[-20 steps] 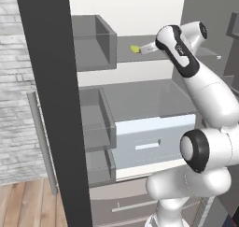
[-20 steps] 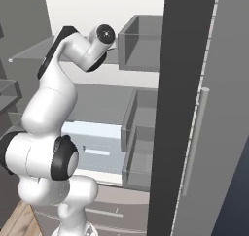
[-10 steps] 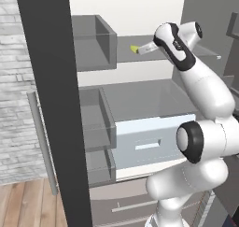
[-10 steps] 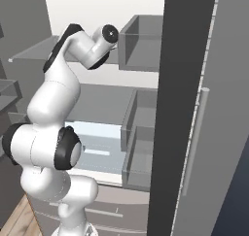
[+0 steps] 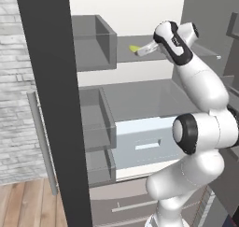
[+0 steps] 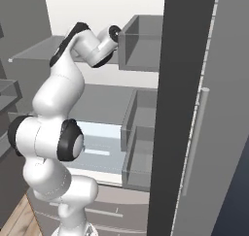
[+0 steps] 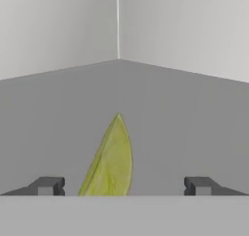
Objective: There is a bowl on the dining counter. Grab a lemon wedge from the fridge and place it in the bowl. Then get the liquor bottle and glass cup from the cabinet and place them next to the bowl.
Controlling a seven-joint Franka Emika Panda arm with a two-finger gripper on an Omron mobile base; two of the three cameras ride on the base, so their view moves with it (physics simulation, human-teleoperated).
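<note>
In the hand view the left fingertip (image 7: 46,185) sits clear, the lemon wedge (image 7: 111,160) lies on the fridge shelf (image 7: 185,118) between the tips, nearer the left. Claw (image 7: 122,186) gapes wide, so I'd nudge left to center before squeezing.

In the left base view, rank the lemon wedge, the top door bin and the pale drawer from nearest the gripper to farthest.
1. lemon wedge, on the upper shelf right at the gripper, whose jaws are open.
2. top door bin, left of the wedge on the door.
3. pale drawer, well below.
</note>
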